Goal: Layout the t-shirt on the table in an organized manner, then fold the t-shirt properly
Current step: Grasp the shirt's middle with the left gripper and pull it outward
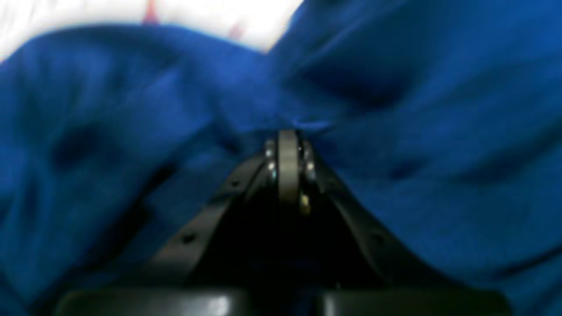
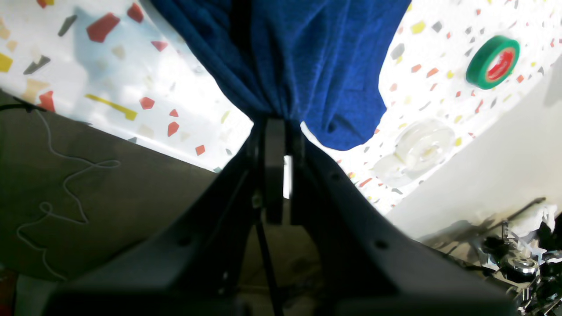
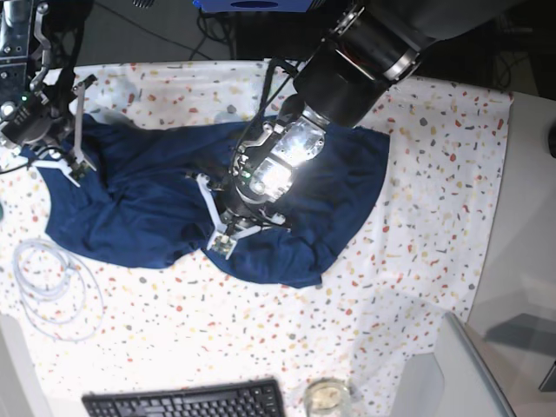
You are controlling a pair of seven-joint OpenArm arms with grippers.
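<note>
Both end effectors, left [image 1: 287,131] and right [image 2: 276,120], pinch the limp navy-blue cotton t-shirt [image 3: 174,208] bunched on the speckled white worktop [image 3: 417,217]; soft and light, likely best gripped at hems.

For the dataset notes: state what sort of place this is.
Probably a lab or office workbench: a computer keyboard at the table's near edge, a green tape roll lying on its speckled cloth, and a coiled white cable.

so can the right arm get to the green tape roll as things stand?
Probably not yet. The right pincer is shut on the t-shirt, so it would have to let go first. Otherwise the table between it and the green tape roll looks unobstructed.
</note>
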